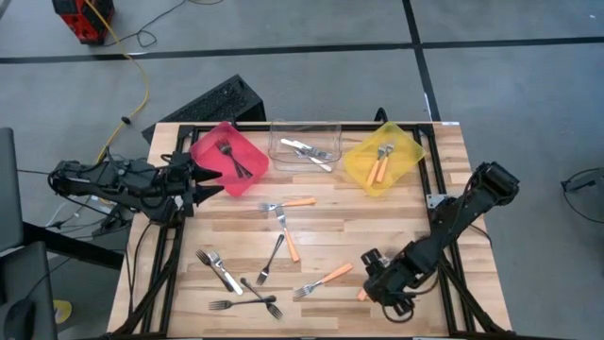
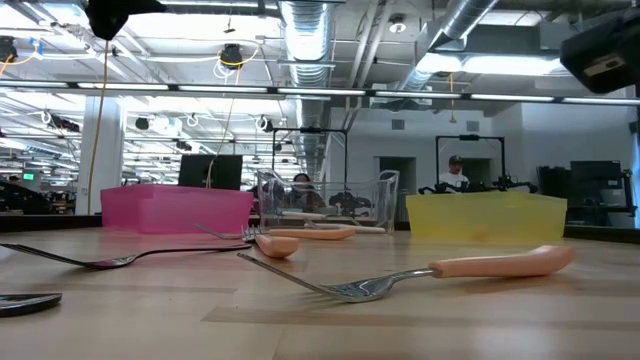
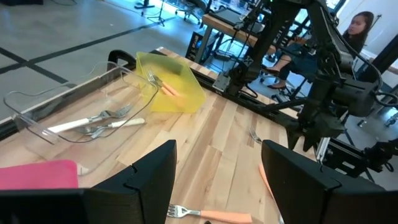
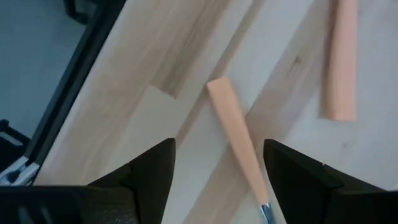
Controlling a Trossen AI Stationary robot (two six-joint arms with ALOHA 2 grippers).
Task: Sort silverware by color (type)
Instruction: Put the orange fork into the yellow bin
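Loose forks lie flat on the wooden table (image 1: 444, 170): orange-handled ones (image 1: 324, 280), dark ones (image 1: 260, 293) and a silver one (image 1: 218, 270). My right gripper (image 4: 219, 146) is open and points down near the table's near right corner, its fingers standing on either side of an orange fork handle (image 4: 235, 137). A second orange handle (image 4: 339, 62) lies close by. My left gripper (image 3: 219, 149) is open and hovers beside the red bin (image 1: 229, 158) at the table's left.
Three bins stand along the far edge: the red one with dark forks, a clear bin (image 1: 304, 146) with silver forks, and a yellow bin (image 1: 382, 156) with orange-handled forks. More forks (image 1: 288, 203) lie mid-table. People (image 3: 354, 28) sit beyond the table.
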